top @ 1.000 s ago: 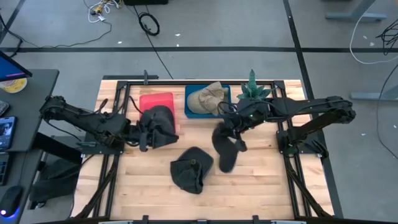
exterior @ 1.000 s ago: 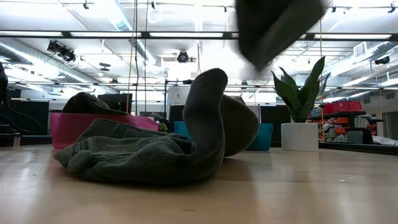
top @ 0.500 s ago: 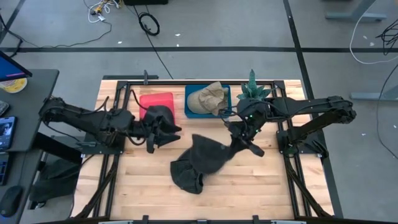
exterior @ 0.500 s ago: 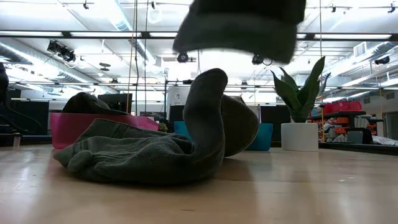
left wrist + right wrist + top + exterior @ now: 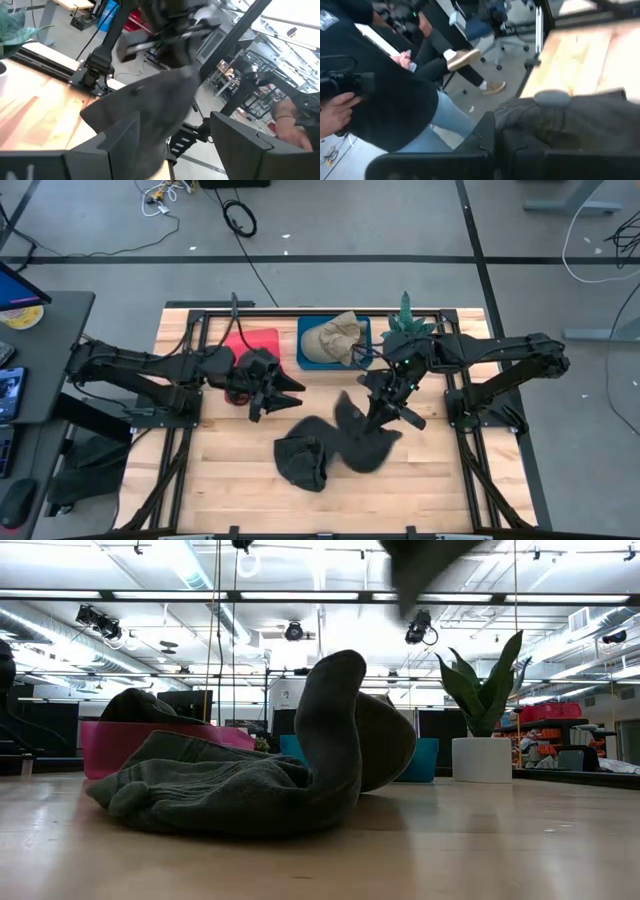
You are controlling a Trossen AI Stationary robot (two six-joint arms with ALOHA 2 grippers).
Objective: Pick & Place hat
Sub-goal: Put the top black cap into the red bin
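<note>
A dark hat (image 5: 360,442) hangs in the air over the table's middle, and my right gripper (image 5: 385,414) is shut on it; the low view shows it at the top (image 5: 428,564). A second dark olive hat (image 5: 303,462) lies crumpled on the table just left of it (image 5: 240,780). My left gripper (image 5: 280,394) stands open and level beside the pink bin (image 5: 250,340), pointing at the held hat (image 5: 150,100) with nothing between its fingers. A dark hat (image 5: 140,705) sits in the pink bin, and a tan hat (image 5: 335,337) in the blue bin (image 5: 306,352). My right gripper pinches the dark hat at its edge (image 5: 506,131) between its two shut fingers, slanting down toward the table's left. The crown with its button (image 5: 550,97) lies beyond the fingers. The hat hangs slack below the gripper, clear of the table.
A potted plant (image 5: 405,322) stands at the far edge, right of the blue bin. Bare wood (image 5: 230,470) lies at the near left and near right. People are beside the table (image 5: 385,100).
My left gripper has moved a little down and toward the table's middle and rolled. My right gripper has turned its wrist and risen a little; the held hat swung out toward the left, spread, then dropped back below the gripper.
</note>
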